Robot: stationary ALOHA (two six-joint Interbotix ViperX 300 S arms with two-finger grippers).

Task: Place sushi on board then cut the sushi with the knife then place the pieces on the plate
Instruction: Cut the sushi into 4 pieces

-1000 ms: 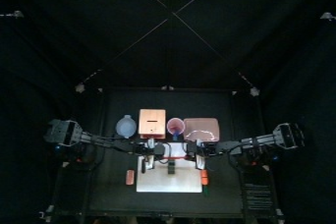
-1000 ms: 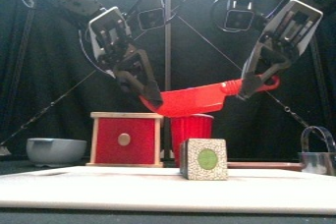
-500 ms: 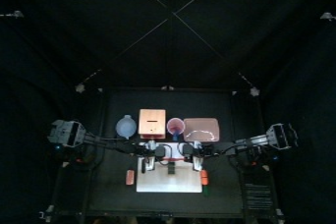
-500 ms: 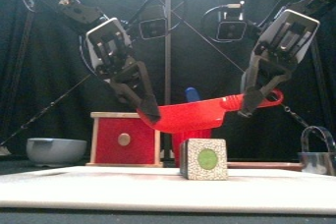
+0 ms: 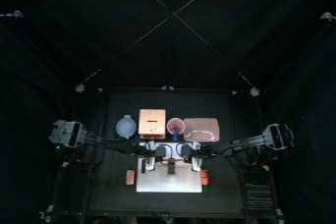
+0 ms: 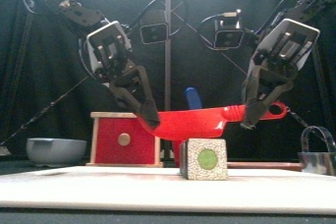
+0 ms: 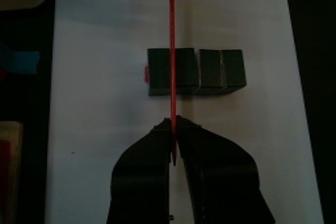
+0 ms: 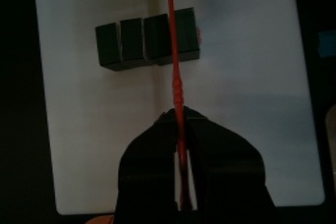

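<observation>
**Cutting step: knife poised over the sushi**

The sushi roll (image 6: 203,159) lay on the white board (image 6: 92,187) near the middle of the surface, so we judged placing done and cutting in hand. The left hand (image 6: 147,118) pinched the blade end of the red knife (image 6: 203,122), and the right hand (image 6: 247,120) pinched its handle end. They held it nearly level just above the roll, and both wrist views showed it crossing nearer one end. Next, we judged, both hands should lower together and press straight through. The pink plate (image 5: 201,128) sat beyond the board, toward the back edge.
</observation>
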